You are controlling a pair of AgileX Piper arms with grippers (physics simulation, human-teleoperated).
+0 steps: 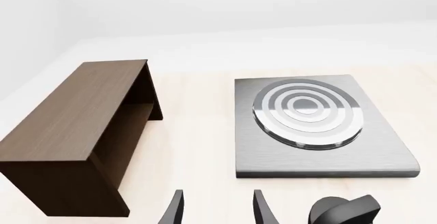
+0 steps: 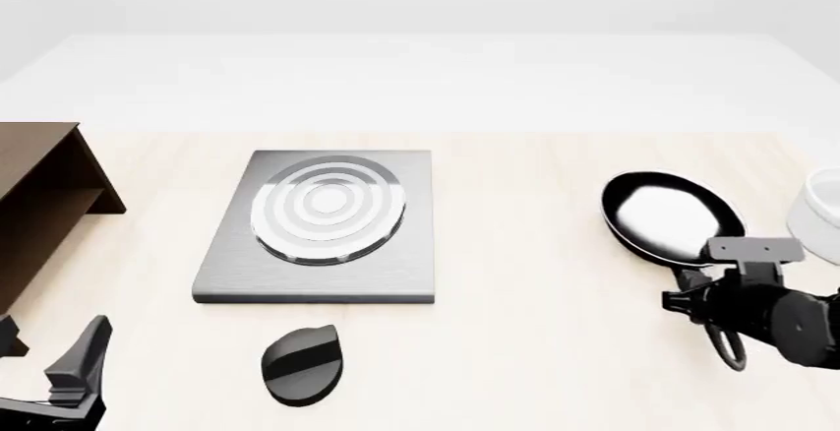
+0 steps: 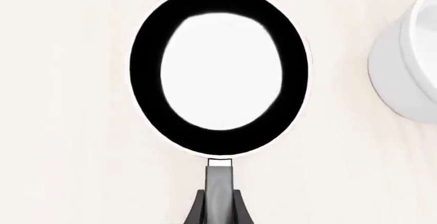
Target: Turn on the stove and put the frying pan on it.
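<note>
**Where the three cameras look**

The front camera sits high, looking forward and down at the whole table (image 2: 525,283). The left wrist camera looks along its fingers at the stove (image 1: 318,127) and shelf (image 1: 75,132) — both also in front view. The right wrist camera sits close above the frying pan (image 3: 220,70) — shared too.

You're in a simulated tabletop test scene dressed as a bare kitchen: pale wood table (image 2: 552,352) in a blank white void, grey hotplate stove (image 2: 319,226), black frying pan (image 2: 672,216), white bowl (image 2: 819,216) and brown wooden shelf (image 2: 39,195), all flat, clean renders.
</note>
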